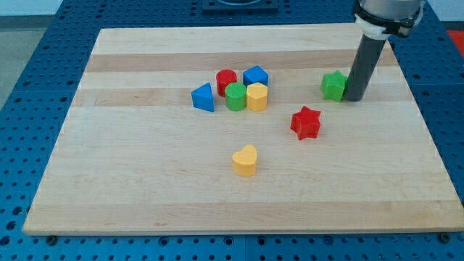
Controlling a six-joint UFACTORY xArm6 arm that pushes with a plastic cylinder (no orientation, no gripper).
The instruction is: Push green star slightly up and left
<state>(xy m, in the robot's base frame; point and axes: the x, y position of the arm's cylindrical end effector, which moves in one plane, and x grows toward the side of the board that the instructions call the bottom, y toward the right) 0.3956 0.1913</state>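
Nearest the camera lies a yellow heart block (245, 160), alone on the pale wooden board (145, 188), towards the view's bottom.

We find the green star (333, 85) up at the view's right, close to the board's top edge. Our rod (362, 65), a straight dark cylinder, stands upright just on the star's right side, and my tip (354, 98) sits on the board touching or all but touching the star's right flank; we cannot tell which. We carry no jaws to open or close, only this plain rod, and it grasps nothing.

Below and to the left of the star, a little apart from it, rests a red star (305, 122), its points crisp and its faces smooth and matte.

Further to the view's left we see a tight cluster near the board's middle. A green cylinder (235, 96) and a yellow block (257, 96), which looks hexagonal, stand side by side, touching. Behind them are a red cylinder (226, 80) and a blue block (255, 75) of angular shape. A blue triangle (204, 97) sits just left of the green cylinder.

All the blocks look like solid, matte, brightly coloured pieces. The board shows light grain in long strips and lies on a blue perforated table (43, 72).
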